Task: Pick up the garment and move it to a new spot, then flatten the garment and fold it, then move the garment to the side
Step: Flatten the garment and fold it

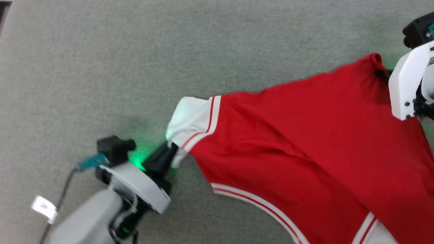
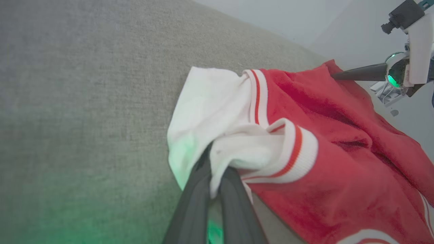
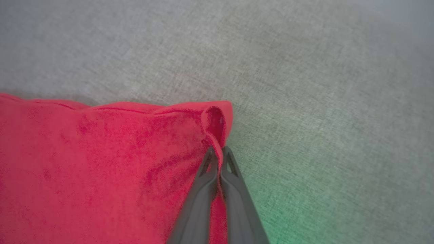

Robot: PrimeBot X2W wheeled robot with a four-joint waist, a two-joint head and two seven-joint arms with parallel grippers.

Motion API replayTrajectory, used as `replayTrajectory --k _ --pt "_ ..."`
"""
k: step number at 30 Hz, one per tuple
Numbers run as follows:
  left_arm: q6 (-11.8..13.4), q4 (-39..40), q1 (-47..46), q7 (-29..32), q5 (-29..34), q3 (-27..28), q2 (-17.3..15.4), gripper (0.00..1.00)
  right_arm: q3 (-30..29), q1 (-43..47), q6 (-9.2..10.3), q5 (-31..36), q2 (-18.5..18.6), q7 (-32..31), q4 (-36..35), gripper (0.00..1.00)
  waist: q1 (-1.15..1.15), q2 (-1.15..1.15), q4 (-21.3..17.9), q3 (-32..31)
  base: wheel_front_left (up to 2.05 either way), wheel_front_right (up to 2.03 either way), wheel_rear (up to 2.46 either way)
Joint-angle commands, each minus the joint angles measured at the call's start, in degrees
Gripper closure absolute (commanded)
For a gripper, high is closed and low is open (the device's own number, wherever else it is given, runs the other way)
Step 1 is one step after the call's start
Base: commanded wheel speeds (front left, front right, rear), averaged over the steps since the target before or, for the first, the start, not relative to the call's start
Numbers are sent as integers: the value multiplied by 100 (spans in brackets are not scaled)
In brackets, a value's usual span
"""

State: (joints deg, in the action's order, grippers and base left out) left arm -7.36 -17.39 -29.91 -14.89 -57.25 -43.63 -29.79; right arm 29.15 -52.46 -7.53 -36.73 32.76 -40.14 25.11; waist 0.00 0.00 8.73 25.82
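My left end effector sits at about 8 o'clock in the head view, clamped on the white end panel of the garment. In the left wrist view, white cloth bunches between the two dark fingers. My right end effector, at 2 o'clock in the head view, is pinched shut on a red corner of the same garment, and a small curl of cloth stands just beyond its tips in the right wrist view. The garment stretches between the two grips, from the centre out toward 5 o'clock. It lies rumpled on the grey cloth-covered worktop, with its white double stripes showing along the lower hem. A green glow falls on the worktop beside the left wrist.
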Motion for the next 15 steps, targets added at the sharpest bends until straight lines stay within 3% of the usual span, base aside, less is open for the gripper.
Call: replayTrajectory --k 1,5,10,15 --pt "-4 -61 -135 35 -69 64 -86 100 -62 -55 8 -36 -20 98 144 100 0 0 -110 -107 0 0 0" --pt "-12 -51 -681 295 -378 222 -186 100 -479 -407 7 -73 -368 599 564 100 0 0 -293 -207 0 0 0" --pt "-15 193 -1909 836 -940 141 -211 100 -853 -1106 7 288 -512 1189 1051 100 0 0 -451 -136 0 0 0" --pt "-16 -360 -3491 1276 -1402 246 -205 100 -1309 -2105 7 840 -659 1772 1546 100 0 0 -681 55 0 0 0"
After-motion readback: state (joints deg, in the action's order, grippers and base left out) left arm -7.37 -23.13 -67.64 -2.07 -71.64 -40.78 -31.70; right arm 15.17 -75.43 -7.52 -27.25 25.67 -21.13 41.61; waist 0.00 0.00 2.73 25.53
